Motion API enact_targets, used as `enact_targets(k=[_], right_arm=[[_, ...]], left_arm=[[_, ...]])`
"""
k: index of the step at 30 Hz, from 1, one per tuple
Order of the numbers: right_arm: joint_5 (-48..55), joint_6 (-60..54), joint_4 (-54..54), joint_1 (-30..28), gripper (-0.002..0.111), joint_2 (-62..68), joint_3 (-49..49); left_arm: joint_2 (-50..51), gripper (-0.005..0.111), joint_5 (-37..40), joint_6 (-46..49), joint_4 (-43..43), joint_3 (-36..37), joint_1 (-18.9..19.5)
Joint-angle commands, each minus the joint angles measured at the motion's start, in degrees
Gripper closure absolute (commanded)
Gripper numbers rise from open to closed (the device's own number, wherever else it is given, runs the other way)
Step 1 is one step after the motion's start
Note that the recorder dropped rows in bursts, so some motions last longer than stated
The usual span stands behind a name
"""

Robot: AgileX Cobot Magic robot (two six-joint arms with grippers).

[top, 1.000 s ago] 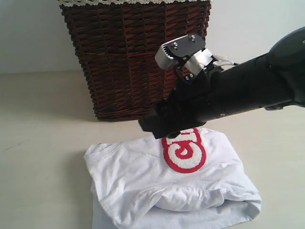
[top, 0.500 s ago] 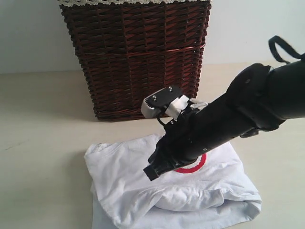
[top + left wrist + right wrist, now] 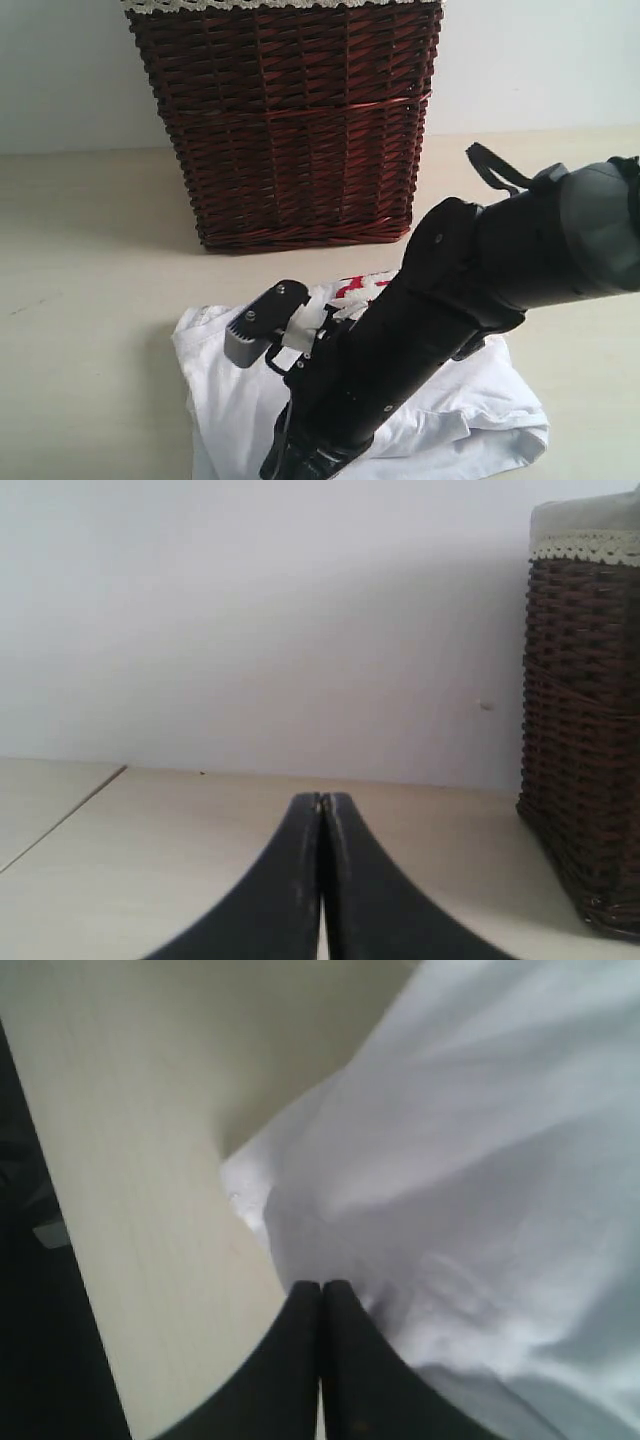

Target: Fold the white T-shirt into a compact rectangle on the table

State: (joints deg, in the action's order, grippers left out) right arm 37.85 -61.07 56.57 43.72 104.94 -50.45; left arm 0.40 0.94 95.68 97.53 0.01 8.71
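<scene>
Both pinched closed: right claw point(image 3: 320, 1290) with tips at the white T-shirt point(image 3: 480, 1160)'s edge on the worktop point(image 3: 130, 1160), left claw point(image 3: 321, 805) holding nothing.

You face a plain, pale wall point(image 3: 60, 70) without windows. A dark brown wicker basket point(image 3: 290, 130) stands in front of it on the cream table point(image 3: 80, 230). A lace-trimmed cloth lining point(image 3: 280, 5) shows at the basket rim. Lighting is soft and even, and a faint shadow lies beside the basket.
</scene>
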Motion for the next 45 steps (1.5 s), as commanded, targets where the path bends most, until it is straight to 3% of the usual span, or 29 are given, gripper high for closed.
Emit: enact_targets(k=[1, 7, 10, 15, 23, 31, 36, 40, 42, 45], right_arm=[[-2.4, -0.7, 0.2, 1.2, 0.108, 0.0, 0.2], [-11.3, -0.7, -8.0, -0.3, 0.108, -6.7, 0.1], [-13.8, 0.3, -16.3, -4.2, 0.108, -8.6, 0.2], [-13.6, 0.3, -19.2, -11.4, 0.108, -5.5, 2.2], [-12.7, 0.3, -16.2, -12.4, 0.108, -1.7, 7.7], [-13.9, 0.3, -8.5, -12.4, 0.108, -9.1, 8.3], [-26.3, 0.3, -2.8, -12.4, 0.108, -20.3, 8.3], [-49.2, 0.3, 13.8, -12.5, 0.108, -29.4, 8.0], [-60.6, 0.3, 16.9, -13.1, 0.108, -32.9, 7.7], [-63.1, -0.7, 15.1, -18.3, 0.108, -39.7, 9.0]], left_arm=[[-0.4, 0.107, 0.0, -0.1, -0.1, 0.0, -0.1], [-0.4, 0.107, 0.0, -0.1, -0.1, 0.0, -0.1], [-0.4, 0.107, 0.0, -0.1, -0.1, 0.0, -0.1], [-0.4, 0.107, 0.0, -0.1, -0.1, 0.0, -0.1], [-0.4, 0.107, 0.0, -0.1, -0.1, 0.0, -0.1], [-0.4, 0.107, 0.0, -0.1, -0.1, 0.0, -0.1], [-0.4, 0.107, 0.0, -0.1, -0.1, 0.0, -0.1], [-0.4, 0.107, 0.0, -0.1, -0.1, 0.0, -0.1], [-0.4, 0.107, 0.0, -0.1, -0.1, 0.0, -0.1], [-0.4, 0.107, 0.0, -0.1, -0.1, 0.0, -0.1]])
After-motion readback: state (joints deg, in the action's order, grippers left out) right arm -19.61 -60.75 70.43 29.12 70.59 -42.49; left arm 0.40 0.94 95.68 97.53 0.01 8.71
